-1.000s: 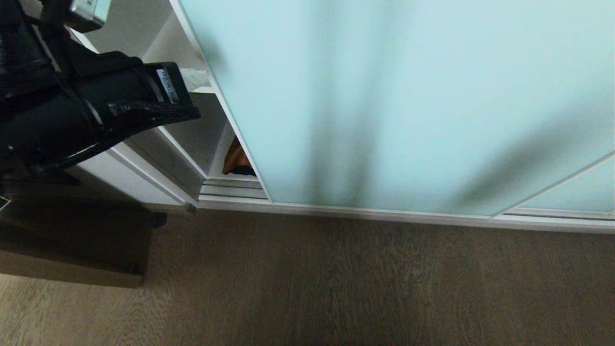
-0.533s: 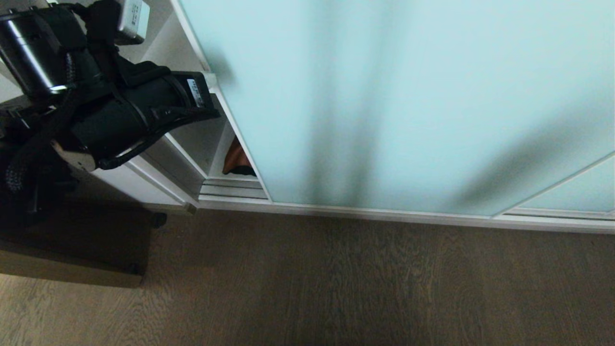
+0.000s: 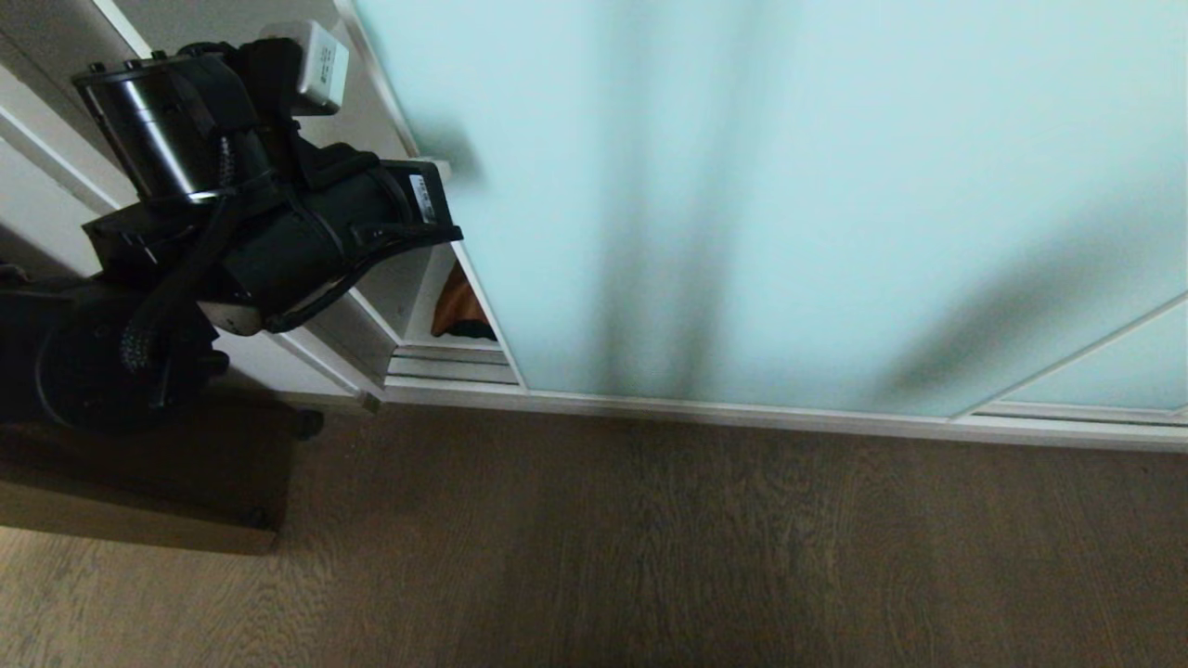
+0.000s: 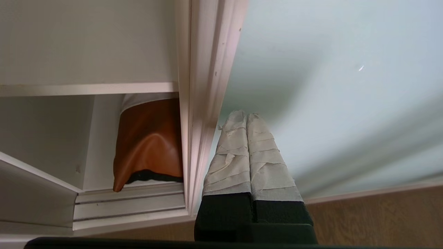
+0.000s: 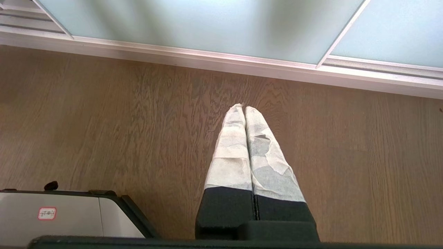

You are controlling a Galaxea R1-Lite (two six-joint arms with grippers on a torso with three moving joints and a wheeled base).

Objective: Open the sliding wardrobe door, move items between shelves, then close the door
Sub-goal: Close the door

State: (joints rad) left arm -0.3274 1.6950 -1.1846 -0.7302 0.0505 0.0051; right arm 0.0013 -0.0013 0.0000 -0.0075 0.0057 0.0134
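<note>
One door (image 3: 742, 186): frosted aqua glass, slim pale frame, nearly shut. A narrow gap stays open at its left edge. A second glass panel (image 3: 1104, 371) shows behind it at far right, cut off by the picture edge.

One cushion (image 4: 148, 141) counted. Only a brown leather strip with a black lower edge shows through the gap; the rest is hidden behind the door frame. It stands on the bottom shelf, just past the frame from the left gripper's tips.

Two shelves visible in part: one board (image 4: 86, 89) above the cushion, and the bottom one, mostly hidden by the cushion and the track (image 4: 128, 204).

Left gripper (image 4: 246, 116): two taped fingers clenched together, nothing between them. Tips sit against or just off the glass, right beside the door's edge frame; contact cannot be told. In the head view the arm's black wrist (image 3: 278, 232) covers most of the gap.

Right gripper (image 5: 244, 109): fingers pressed together, empty, hanging over the wood floor (image 5: 104, 121), well apart from the door. A grey-white part of the robot's base (image 5: 62, 218) is near it, cut off.
</note>
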